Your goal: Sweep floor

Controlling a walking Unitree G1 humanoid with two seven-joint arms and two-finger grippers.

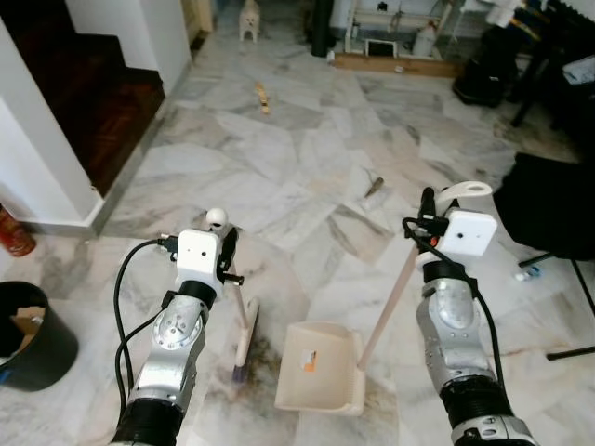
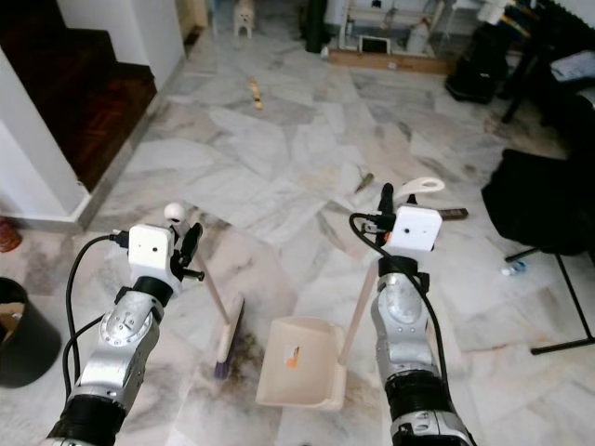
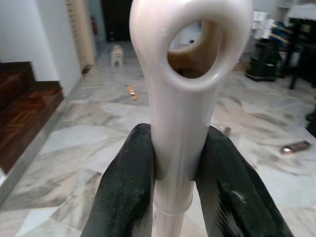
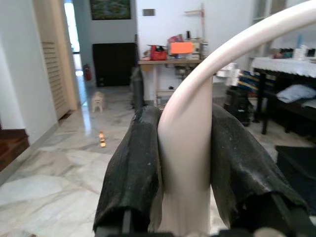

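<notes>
My left gripper (image 1: 226, 247) is shut on the top of a pale broom handle (image 3: 182, 98), just under its hanging loop. The broom's dark bristle head (image 1: 241, 360) rests on the marble floor in front of me, on a brownish dirty patch (image 1: 267, 346). My right gripper (image 1: 428, 210) is shut on the curved top of the dustpan handle (image 4: 190, 143). The cream dustpan (image 1: 321, 368) sits flat on the floor just right of the broom head, its long handle (image 1: 392, 299) leaning up to the right gripper. A small brown scrap (image 1: 374, 186) lies farther ahead.
A black bin (image 1: 33, 336) stands at my near left, beside a white wall corner and dark wooden stairs (image 1: 93, 102). A black chair (image 1: 553, 209) and its legs are at the right. A yellowish object (image 1: 263, 97) and a small white dog (image 1: 249, 19) are far ahead.
</notes>
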